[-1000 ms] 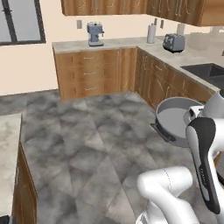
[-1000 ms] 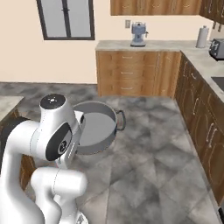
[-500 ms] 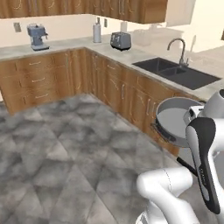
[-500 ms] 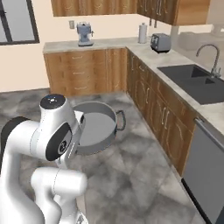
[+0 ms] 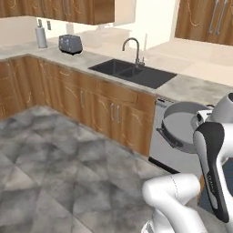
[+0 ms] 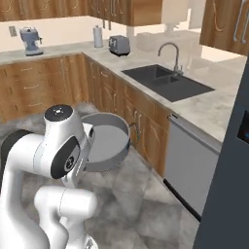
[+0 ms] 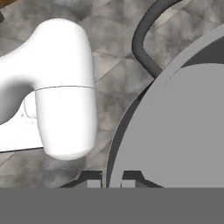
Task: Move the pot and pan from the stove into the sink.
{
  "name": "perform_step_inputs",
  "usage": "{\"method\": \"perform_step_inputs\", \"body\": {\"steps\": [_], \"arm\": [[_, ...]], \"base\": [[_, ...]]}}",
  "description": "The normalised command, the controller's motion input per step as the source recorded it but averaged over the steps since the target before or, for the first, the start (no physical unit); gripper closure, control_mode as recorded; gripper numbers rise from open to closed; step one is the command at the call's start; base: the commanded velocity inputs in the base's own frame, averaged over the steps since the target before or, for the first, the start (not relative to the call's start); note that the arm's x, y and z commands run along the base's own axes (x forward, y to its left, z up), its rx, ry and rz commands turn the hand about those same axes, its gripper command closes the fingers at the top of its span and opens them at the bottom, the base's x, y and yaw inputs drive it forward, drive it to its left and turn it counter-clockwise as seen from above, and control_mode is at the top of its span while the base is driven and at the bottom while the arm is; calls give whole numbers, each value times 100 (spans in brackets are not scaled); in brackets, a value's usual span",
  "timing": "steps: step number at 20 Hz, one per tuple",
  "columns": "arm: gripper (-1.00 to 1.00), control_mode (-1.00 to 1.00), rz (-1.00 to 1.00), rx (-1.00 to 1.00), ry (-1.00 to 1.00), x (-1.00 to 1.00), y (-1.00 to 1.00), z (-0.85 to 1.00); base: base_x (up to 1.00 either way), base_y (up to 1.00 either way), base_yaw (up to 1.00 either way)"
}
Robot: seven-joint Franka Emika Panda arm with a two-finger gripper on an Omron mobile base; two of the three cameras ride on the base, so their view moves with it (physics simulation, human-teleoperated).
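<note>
Currently, reading from left to right in the left base view, a paper towel roll [image 5: 41,37] and a toaster [image 5: 70,44] stand on the far counter [image 5: 191,86] under wooden wall cabinets. Further right, the sink [image 5: 133,73] is set into that counter, with its curved faucet [image 5: 133,48] rising behind the basins. A grey dishwasher front [image 5: 166,136] sits below the counter, right of the wooden base cabinets [image 5: 98,111]. The pot [image 5: 184,127] hangs in the air in front of the dishwasher, upright, with its open mouth facing up, beside my white arm and clear of the grey tiled floor.

In the right base view, a coffee machine [image 6: 31,41] stands on the left counter, and the pot [image 6: 106,141] is level with my upper arm, well short of the sink [image 6: 168,81].

In the hand view, my gripper [image 7: 111,180] is pinched onto the pot's wall [image 7: 114,144]: one fingertip [image 7: 91,179] lies outside the rim and the other inside. My jaws are narrow, holding the pot. One dark side handle [image 7: 146,35] loops out from the rim above.
</note>
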Motion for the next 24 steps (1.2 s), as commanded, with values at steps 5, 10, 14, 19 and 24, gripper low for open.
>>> {"method": "perform_step_inputs", "body": {"steps": [5,10,14,19,24], "arm": [[100,100,0,0,0,0,0,0],[100,100,0,0,0,0,0,0],[100,100,0,0,0,0,0,0],[100,100,0,0,0,0,0,0],[100,100,0,0,0,0,0,0]], "base": [[0,-1,-50],[0,-2,-50],[0,-3,-50],[0,-6,-49],[0,-13,-47]]}}
